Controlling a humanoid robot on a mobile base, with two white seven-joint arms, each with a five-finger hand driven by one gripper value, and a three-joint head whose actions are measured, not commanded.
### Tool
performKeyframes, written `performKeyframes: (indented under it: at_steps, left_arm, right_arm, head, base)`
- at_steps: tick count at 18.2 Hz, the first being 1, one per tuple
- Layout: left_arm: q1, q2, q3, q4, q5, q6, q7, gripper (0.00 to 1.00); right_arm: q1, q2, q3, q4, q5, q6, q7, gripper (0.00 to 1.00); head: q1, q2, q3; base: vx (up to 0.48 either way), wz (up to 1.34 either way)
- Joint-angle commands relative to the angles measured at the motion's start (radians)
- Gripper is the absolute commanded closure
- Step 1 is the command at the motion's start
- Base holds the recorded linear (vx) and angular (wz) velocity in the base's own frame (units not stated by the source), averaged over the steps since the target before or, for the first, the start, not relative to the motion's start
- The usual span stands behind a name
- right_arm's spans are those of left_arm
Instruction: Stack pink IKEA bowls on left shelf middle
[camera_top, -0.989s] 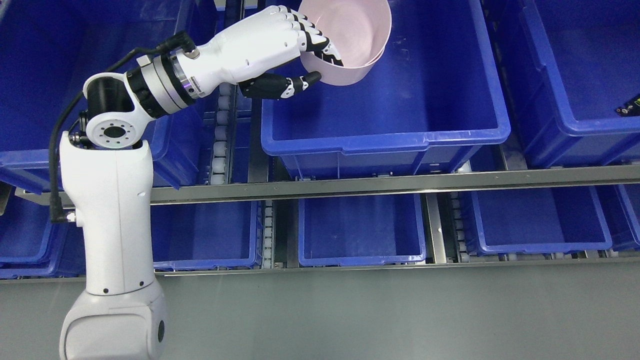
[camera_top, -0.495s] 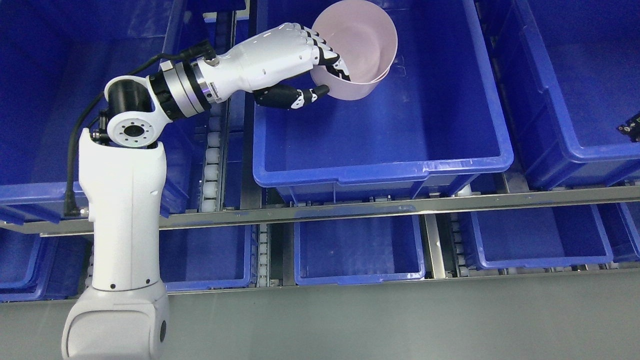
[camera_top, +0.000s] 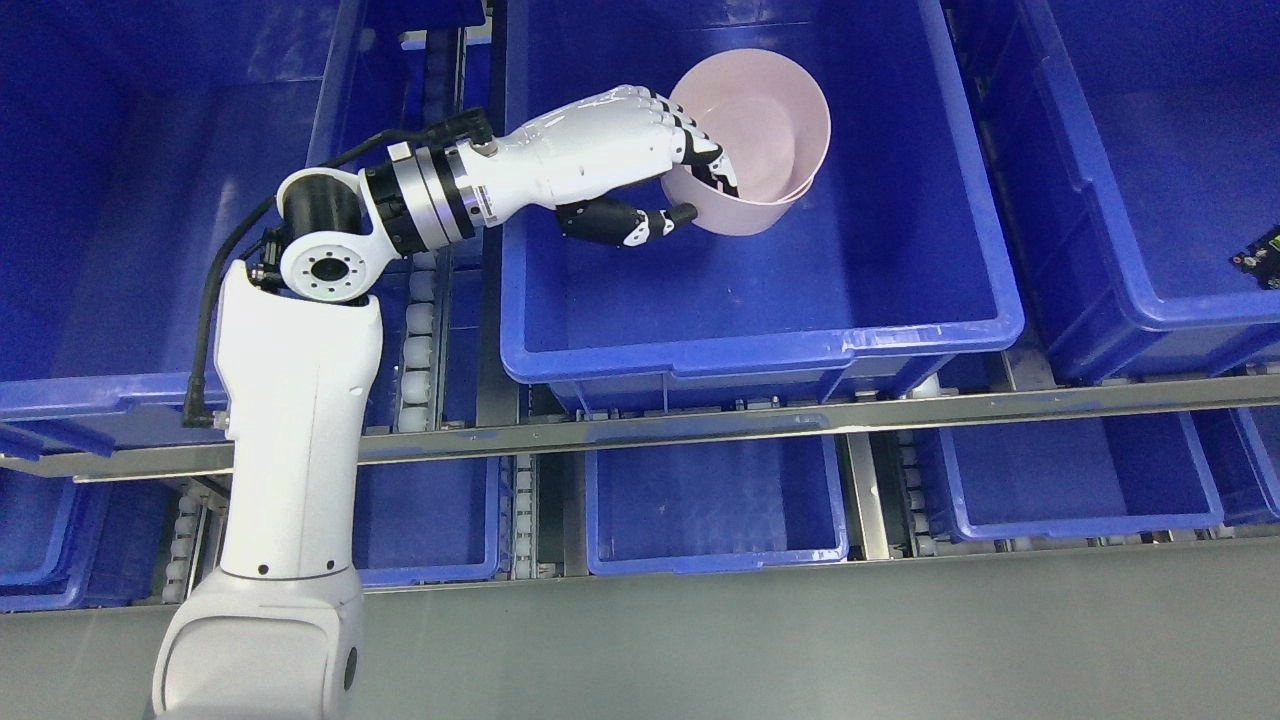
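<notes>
Pink bowls (camera_top: 765, 130), nested one in another, are inside the middle blue bin (camera_top: 760, 345) on the upper shelf row, toward its back. My left hand (camera_top: 690, 190) grips the bowls' near-left rim, fingers over the rim inside and thumb against the outer wall. The arm reaches in from the lower left over the bin's left wall. I cannot tell whether the bowls rest on the bin floor or are held just above it. The right arm is out of view.
Blue bins stand left (camera_top: 150, 390) and right (camera_top: 1150, 300) of the middle bin. A metal shelf rail (camera_top: 900, 410) runs across the front. A lower row holds more blue bins (camera_top: 715, 495). Roller tracks (camera_top: 420, 330) lie between bins. Grey floor is at the bottom.
The whole view has shifted, so the camera moved. The hand and bowls now sit lower and further right in the picture, deeper within the middle bin. The grip on the rim is unchanged.
</notes>
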Motion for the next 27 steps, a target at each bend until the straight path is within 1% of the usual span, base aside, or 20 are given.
performKeyframes:
  at_steps: [1,3,4,6,7,9,10,13,14,15,16,17,19,21,23,24,27]
  left_arm:
    - [0.017,-0.029,-0.026,0.059,-0.002,0.000,0.002,0.64]
    - [0.027,-0.028,-0.016,0.058,0.005,0.000,0.003,0.53]
    - [0.032,-0.029,0.000,0.055,0.007,0.000,0.007,0.46]
    - [0.032,-0.041,0.051,0.048,0.008,0.000,0.026,0.37]
    - [0.030,-0.061,0.086,0.048,0.011,0.000,0.051,0.31]
    - [0.023,-0.062,0.190,0.048,0.034,0.000,0.155,0.24]
    - [0.015,-0.062,0.218,0.048,0.092,0.000,0.266,0.24]
    - [0.009,-0.062,0.212,0.058,0.372,0.000,0.731,0.25]
    - [0.015,-0.062,0.197,0.058,0.455,0.036,0.841,0.25]
    - [0.030,-0.062,0.182,0.051,0.493,0.106,0.917,0.23]
    - [0.039,-0.062,0.183,0.045,0.502,0.195,0.962,0.12]
    - [0.043,-0.062,0.180,0.033,0.513,0.275,0.997,0.00]
    - [0.070,-0.062,0.160,0.001,0.547,0.389,1.030,0.00]
    - [0.128,-0.062,0.114,-0.057,0.547,0.455,1.031,0.00]
    - [0.188,-0.062,0.076,-0.143,0.545,0.500,1.031,0.00]
    - [0.220,-0.062,0.066,-0.169,0.544,0.501,1.031,0.00]
    - [0.297,-0.062,0.095,-0.218,0.544,0.501,1.025,0.00]
  right_arm:
    - [0.000,-0.017,-0.005,-0.017,-0.002,0.001,0.000,0.00]
    - [0.000,-0.017,-0.005,-0.017,-0.002,0.001,0.000,0.00]
    - [0.000,-0.017,-0.005,-0.017,-0.002,0.001,0.000,0.00]
    - [0.000,-0.017,-0.005,-0.017,-0.002,0.001,0.000,0.00]
    - [0.000,-0.017,-0.005,-0.017,-0.002,0.001,0.000,0.00]
    - [0.000,-0.017,-0.005,-0.017,-0.002,0.001,0.000,0.00]
    - [0.000,-0.017,-0.005,-0.017,-0.002,0.001,0.000,0.00]
    - [0.000,-0.017,-0.005,-0.017,-0.002,0.001,0.000,0.00]
    - [0.000,-0.017,-0.005,-0.017,-0.002,0.001,0.000,0.00]
    - [0.000,-0.017,-0.005,-0.017,-0.002,0.001,0.000,0.00]
    - [0.000,-0.017,-0.005,-0.017,-0.002,0.001,0.000,0.00]
    - [0.000,-0.017,-0.005,-0.017,-0.002,0.001,0.000,0.00]
    - [0.000,-0.017,-0.005,-0.017,-0.002,0.001,0.000,0.00]
    - [0.000,-0.017,-0.005,-0.017,-0.002,0.001,0.000,0.00]
    - [0.000,-0.017,-0.005,-0.017,-0.002,0.001,0.000,0.00]
    - [0.000,-0.017,-0.005,-0.017,-0.002,0.001,0.000,0.00]
    - [0.000,-0.017,-0.005,-0.017,-0.002,0.001,0.000,0.00]
  head:
    - [0.0000,0.000,0.000]
    - [0.0000,0.000,0.000]
    - [0.0000,0.000,0.000]
    - [0.0000,0.000,0.000]
    - [0.0000,0.000,0.000]
    - [0.0000,0.000,0.000]
    - [0.0000,0.000,0.000]
    - [0.0000,0.000,0.000]
    - [0.0000,0.000,0.000]
    - [0.0000,0.000,0.000]
    - [0.0000,0.000,0.000]
    - [0.0000,0.000,0.000]
    - [0.0000,0.000,0.000]
    - [0.0000,0.000,0.000]
    - [0.0000,0.000,0.000]
    - [0.0000,0.000,0.000]
    - [0.0000,0.000,0.000]
  base:
    - [-0.028,0.00]
    - [-0.033,0.00]
    - [-0.038,0.00]
    - [-0.030,-0.02]
    - [-0.021,0.00]
    - [-0.010,0.00]
    - [0.000,0.00]
    - [0.000,0.00]
    - [-0.018,-0.03]
    - [-0.038,-0.08]
    - [-0.038,-0.08]
    - [-0.084,-0.14]
    - [-0.110,-0.15]
    - [-0.152,-0.18]
    - [-0.194,-0.18]
    - [-0.220,-0.17]
    - [-0.242,-0.15]
